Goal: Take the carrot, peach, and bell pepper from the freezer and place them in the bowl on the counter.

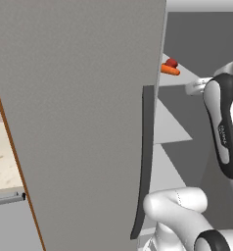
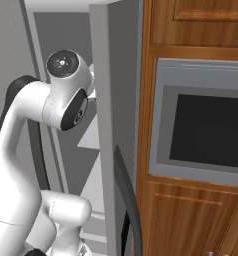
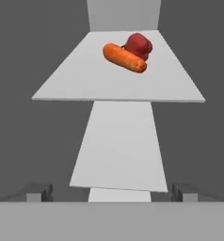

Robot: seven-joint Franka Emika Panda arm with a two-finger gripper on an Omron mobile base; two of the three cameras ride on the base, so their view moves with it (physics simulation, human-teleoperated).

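White freezer (image 1: pixel 79 122) shelves fill the background, the door swung wide for access; the carrot (image 3: pixel 124 58) lies on the upper shelf (image 3: pixel 85 80), touching the bell pepper (image 3: pixel 138 45) behind it, as the fingers (image 3: pixel 112 192), spread fully and empty, face both, well short of them

Flat, even rendered light is falling softly everywhere, leaving the freezer (image 3: pixel 43 56) interior dim grey, shelves (image 3: pixel 118 75) glowing pale, edges slightly blurring, no glare.
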